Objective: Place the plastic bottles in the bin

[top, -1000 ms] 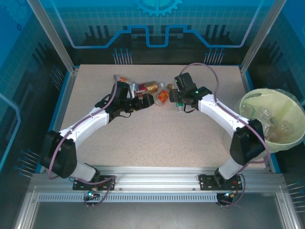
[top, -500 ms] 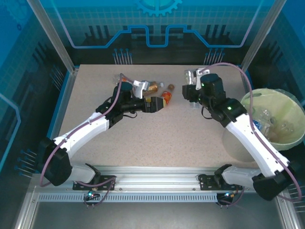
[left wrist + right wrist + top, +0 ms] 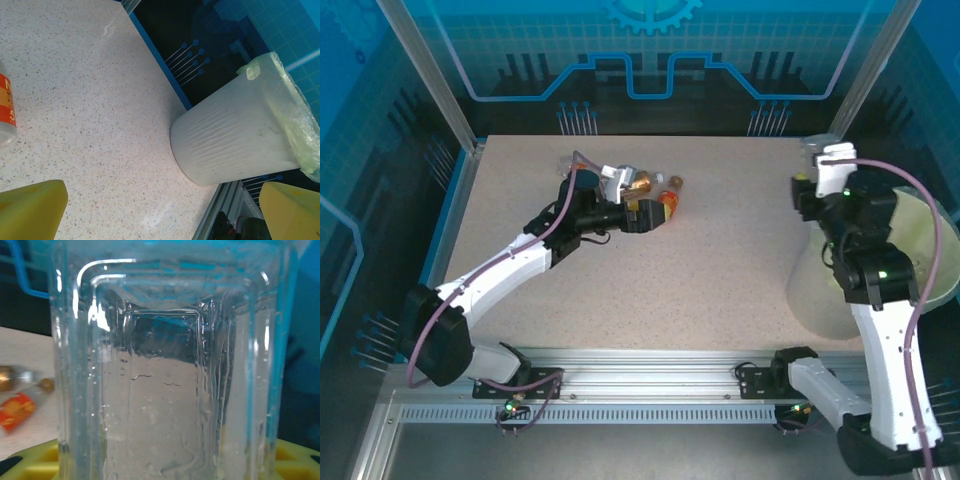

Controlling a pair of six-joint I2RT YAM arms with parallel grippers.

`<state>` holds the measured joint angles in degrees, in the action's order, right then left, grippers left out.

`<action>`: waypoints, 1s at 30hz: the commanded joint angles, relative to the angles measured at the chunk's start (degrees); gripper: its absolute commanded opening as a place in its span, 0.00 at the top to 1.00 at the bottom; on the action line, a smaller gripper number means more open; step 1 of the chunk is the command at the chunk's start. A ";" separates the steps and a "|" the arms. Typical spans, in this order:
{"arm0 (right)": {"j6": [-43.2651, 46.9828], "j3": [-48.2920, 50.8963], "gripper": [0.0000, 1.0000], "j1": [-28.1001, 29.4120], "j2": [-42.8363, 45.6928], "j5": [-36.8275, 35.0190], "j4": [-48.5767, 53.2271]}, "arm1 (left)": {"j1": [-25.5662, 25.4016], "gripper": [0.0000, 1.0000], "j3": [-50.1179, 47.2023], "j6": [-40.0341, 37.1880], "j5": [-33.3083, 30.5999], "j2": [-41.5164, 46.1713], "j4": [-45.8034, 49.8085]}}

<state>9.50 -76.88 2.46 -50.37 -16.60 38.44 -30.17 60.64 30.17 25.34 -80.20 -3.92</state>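
Observation:
My right gripper (image 3: 812,188) is raised beside the left rim of the bin (image 3: 810,292) and is shut on a clear plastic bottle (image 3: 170,365), which stands close before the right wrist camera between the yellow pads (image 3: 30,460). My left gripper (image 3: 646,216) is open well above the table, its yellow fingers (image 3: 30,210) wide apart with bare table between them. It hovers above an orange-labelled bottle (image 3: 666,204). A gold-labelled bottle (image 3: 638,184) and a clear one (image 3: 569,162) lie just behind it. Most of the bin's mouth is hidden by my right arm.
The white ribbed bin (image 3: 235,140) with its pale bag stands at the table's right edge, inside the blue border (image 3: 160,60). The orange-labelled bottle (image 3: 5,110) shows at the left edge of the left wrist view. Speckled tabletop (image 3: 700,290) stretches between the arms.
My right arm has swung from the table's middle up and right to the bin's edge with the clear bottle. My left gripper has slid slightly right toward the orange-labelled bottle.

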 commanded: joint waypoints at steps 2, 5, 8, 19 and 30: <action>12.79 -0.18 0.62 -10.06 0.14 6.27 -0.91 | -0.41 0.01 3.37 1.21 -0.07 -1.42 -1.50; 17.90 -0.46 0.61 -15.57 -0.86 4.90 0.41 | -0.41 0.01 4.77 1.39 -0.58 -2.02 -0.41; 22.12 1.47 0.61 -19.71 -0.67 1.66 -0.76 | -0.41 0.01 6.03 1.55 -1.08 -2.62 0.69; 24.47 8.68 0.55 -32.45 0.01 -2.37 -9.82 | -0.37 0.01 8.70 3.05 -2.13 -5.05 1.71; 24.63 12.77 0.00 -33.86 0.64 -3.16 -15.41 | -0.41 0.01 8.12 2.89 -3.68 -4.62 2.23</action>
<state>34.72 -64.27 -30.83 -51.13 -18.87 27.09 -30.17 67.48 33.06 22.92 -85.08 -2.37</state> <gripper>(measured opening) 0.967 0.992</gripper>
